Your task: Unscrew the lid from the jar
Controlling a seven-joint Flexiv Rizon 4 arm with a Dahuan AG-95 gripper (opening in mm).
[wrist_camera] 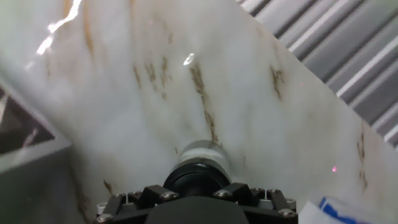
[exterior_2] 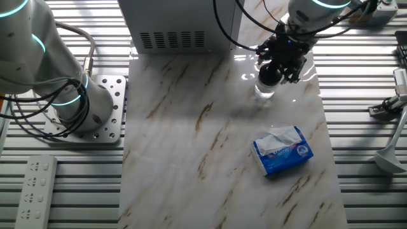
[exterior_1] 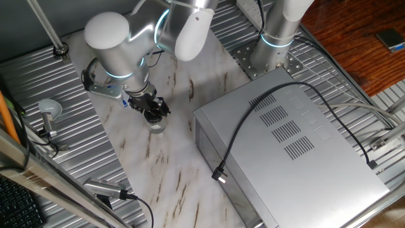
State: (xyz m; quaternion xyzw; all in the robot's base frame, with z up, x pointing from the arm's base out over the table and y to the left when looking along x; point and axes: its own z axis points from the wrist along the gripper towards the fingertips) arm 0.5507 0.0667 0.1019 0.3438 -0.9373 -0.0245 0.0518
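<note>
Black tool (wrist_camera: 198, 194) grips the lid (wrist_camera: 196, 180) — jar (wrist_camera: 202, 152) upright on marble table (wrist_camera: 155, 93).

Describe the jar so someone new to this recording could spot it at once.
Start at the big grey metal box on the marble tabletop; the jar stands on the marble off its vented end, right under the arm's claw. It is small, clear and short, topped by a round black lid, unlike the flat blue-and-white packet nearby.

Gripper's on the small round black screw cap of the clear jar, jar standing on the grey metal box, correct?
Not quite. The gripper is on the small round black screw cap of the clear jar, but the jar stands on the marble tabletop, beside the grey metal box. Both fixed views show it.
</note>
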